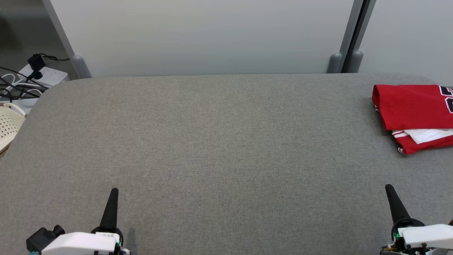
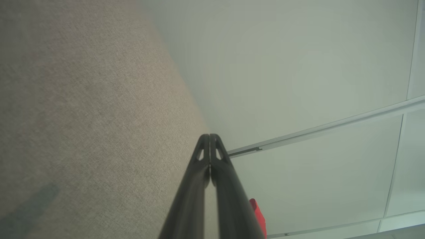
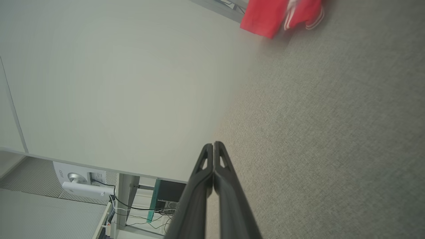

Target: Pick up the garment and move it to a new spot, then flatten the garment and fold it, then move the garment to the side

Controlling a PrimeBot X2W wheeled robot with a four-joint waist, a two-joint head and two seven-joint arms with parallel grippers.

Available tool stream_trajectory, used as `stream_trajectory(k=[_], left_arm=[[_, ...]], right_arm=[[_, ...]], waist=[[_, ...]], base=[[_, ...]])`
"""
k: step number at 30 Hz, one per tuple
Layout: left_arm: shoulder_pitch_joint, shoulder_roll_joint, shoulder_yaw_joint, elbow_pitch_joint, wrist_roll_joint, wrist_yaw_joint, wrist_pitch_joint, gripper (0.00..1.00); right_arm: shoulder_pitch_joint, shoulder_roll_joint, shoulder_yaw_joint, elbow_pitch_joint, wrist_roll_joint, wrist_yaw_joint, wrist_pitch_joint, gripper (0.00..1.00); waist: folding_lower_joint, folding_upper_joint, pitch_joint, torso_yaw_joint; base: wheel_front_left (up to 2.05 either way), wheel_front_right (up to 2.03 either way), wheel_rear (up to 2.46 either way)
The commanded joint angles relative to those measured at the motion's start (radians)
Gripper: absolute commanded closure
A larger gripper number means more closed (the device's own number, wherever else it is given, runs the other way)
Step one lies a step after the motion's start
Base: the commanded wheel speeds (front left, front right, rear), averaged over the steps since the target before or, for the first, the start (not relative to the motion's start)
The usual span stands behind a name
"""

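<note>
The garment (image 1: 412, 113) is a red jersey with white trim, lying folded at the far right edge of the grey table (image 1: 212, 141), partly cut off by the head view's edge. It also shows in the right wrist view as a red garment (image 3: 279, 15) at the top, and a red sliver of the garment (image 2: 258, 214) peeks from behind the fingers in the left wrist view. My left gripper (image 1: 113, 191) rests at the lower left, shut and holding nothing. My right gripper (image 1: 388, 187) rests at the lower right, shut and holding nothing, well short of the jersey.
A pale wall panel (image 1: 212, 35) stands behind the table. At the far left, off the table, are a white power strip with black cables (image 1: 39, 76) and a cream perforated basket (image 1: 9, 127).
</note>
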Motion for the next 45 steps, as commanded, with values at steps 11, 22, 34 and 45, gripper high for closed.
stream_trajectory(k=[11, 22, 34, 45], left_arm=[[-0.081, 0.016, 0.049, -0.006, -0.145, -0.028, 0.036, 1.0], [-0.108, 0.016, 0.073, 0.012, -0.295, -0.047, 0.076, 1.0], [-0.116, 0.014, 0.082, 0.017, -0.335, -0.052, 0.089, 1.0], [-0.117, 0.011, 0.086, 0.018, -0.331, -0.052, 0.092, 1.0]], right_arm=[[-0.068, -0.007, -0.007, -0.013, 0.138, 0.0, 0.046, 1.0], [-0.088, -0.004, -0.029, -0.001, 0.279, 0.0, 0.084, 1.0], [-0.094, -0.001, -0.037, 0.002, 0.317, 0.0, 0.097, 1.0], [-0.094, 0.001, -0.039, 0.002, 0.315, 0.0, 0.099, 1.0]], waist=[[-0.0001, -0.0001, 0.006, -0.001], [-0.0001, -0.0001, 0.013, -0.001], [-0.0001, -0.0001, 0.015, -0.002], [-0.0001, -0.0001, 0.015, -0.002]], base=[[0.0, 0.0, 0.0], [0.0, 0.0, 0.0], [0.0, 0.0, 0.0], [0.0, 0.0, 0.0]])
